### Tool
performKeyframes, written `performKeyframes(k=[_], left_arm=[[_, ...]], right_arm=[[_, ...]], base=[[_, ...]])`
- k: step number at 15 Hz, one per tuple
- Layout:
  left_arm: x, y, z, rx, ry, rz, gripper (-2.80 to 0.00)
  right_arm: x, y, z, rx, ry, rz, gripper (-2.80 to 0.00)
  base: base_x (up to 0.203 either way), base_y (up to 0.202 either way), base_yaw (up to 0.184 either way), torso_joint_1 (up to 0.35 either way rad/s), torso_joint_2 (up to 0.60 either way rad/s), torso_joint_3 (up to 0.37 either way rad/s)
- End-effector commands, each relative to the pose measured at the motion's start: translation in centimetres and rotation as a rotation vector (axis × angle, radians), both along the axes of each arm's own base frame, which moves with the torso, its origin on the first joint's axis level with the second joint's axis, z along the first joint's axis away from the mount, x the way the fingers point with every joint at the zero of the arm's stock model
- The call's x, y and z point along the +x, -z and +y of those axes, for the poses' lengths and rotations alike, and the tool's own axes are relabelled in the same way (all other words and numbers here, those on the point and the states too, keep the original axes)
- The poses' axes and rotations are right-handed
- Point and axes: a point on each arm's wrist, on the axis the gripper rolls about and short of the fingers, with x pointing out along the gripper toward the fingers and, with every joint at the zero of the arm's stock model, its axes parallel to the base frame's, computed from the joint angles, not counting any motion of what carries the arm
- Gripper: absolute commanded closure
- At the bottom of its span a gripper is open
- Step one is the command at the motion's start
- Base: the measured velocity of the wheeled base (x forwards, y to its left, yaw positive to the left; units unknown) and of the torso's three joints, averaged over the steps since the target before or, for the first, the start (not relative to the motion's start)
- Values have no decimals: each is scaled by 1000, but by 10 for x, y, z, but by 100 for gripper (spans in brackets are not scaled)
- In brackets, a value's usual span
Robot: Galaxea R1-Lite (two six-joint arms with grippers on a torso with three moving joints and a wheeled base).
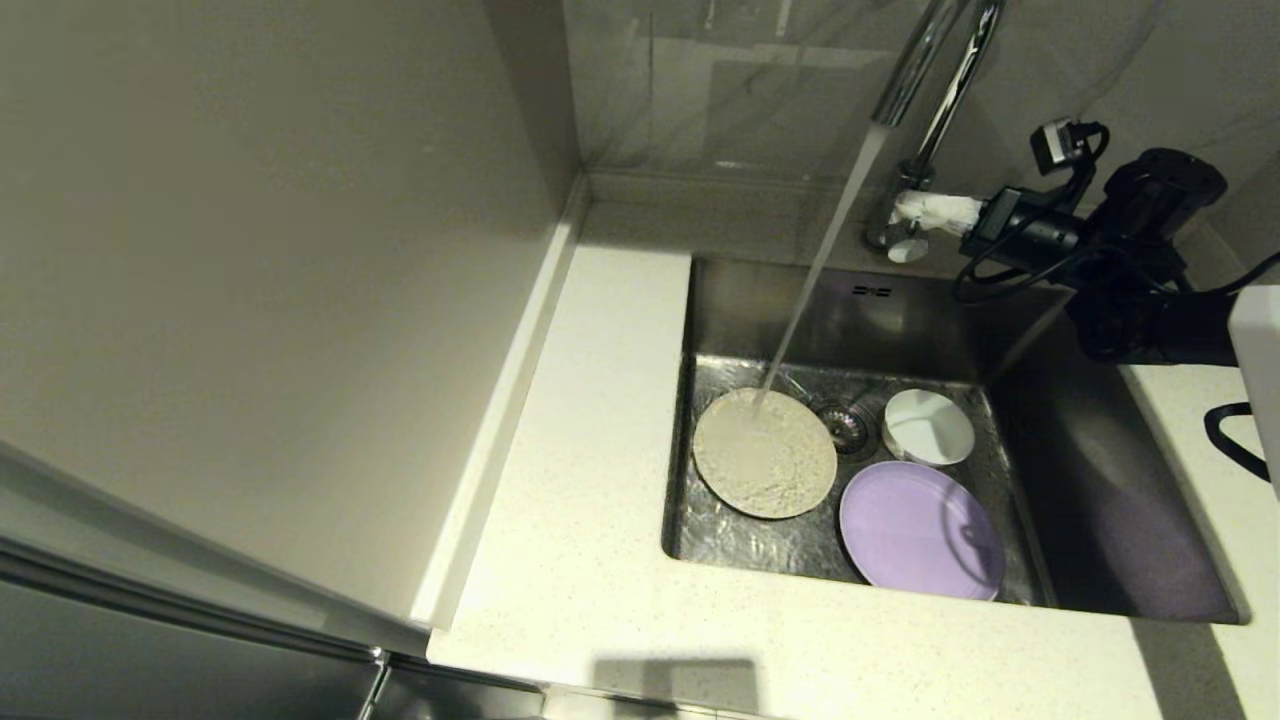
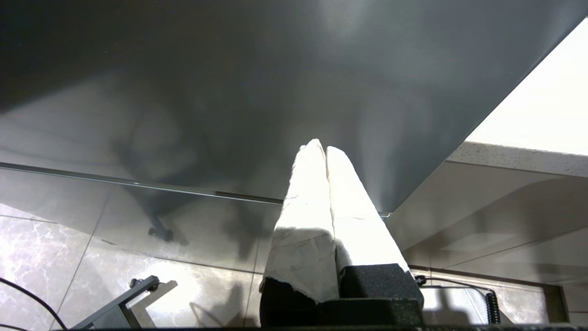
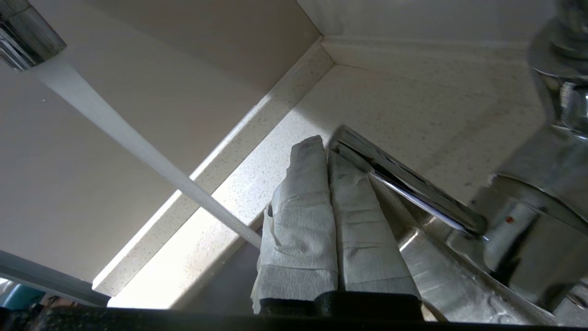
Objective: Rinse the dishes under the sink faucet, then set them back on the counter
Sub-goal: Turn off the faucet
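Water pours from the faucet (image 1: 940,90) onto the cream plate (image 1: 765,467), which lies flat at the sink's (image 1: 1100,500) left. The lavender plate (image 1: 920,530) lies at the front of the basin and the white bowl (image 1: 930,427) behind it. My right gripper (image 1: 905,210) is shut with nothing between its taped fingers. It sits at the faucet's base. In the right wrist view the gripper (image 3: 321,147) lies alongside the chrome lever (image 3: 404,184), with the stream (image 3: 138,147) falling past it. My left gripper (image 2: 320,148) is shut and empty, low beside the cabinet front.
The speckled counter (image 1: 580,560) runs along the sink's left and front, bounded by a wall panel on the left and a low back edge. The drain strainer (image 1: 845,425) sits between the cream plate and the bowl. The right arm's cables hang over the sink's back right corner.
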Motion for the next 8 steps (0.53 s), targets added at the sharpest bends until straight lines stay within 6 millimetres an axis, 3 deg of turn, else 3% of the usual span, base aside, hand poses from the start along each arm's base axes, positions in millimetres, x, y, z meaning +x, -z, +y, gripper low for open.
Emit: performKeyframes(k=[1,8], left_arm=[[0,0,0,-1,0,-4,0],[0,0,0,1,0,-4,0]], right_arm=[[1,1,6,-2,-20,-3,0],[6,9,27,1,-65,-20,0]], base=[[0,0,0,0,0,0],[0,0,0,0,0,0]])
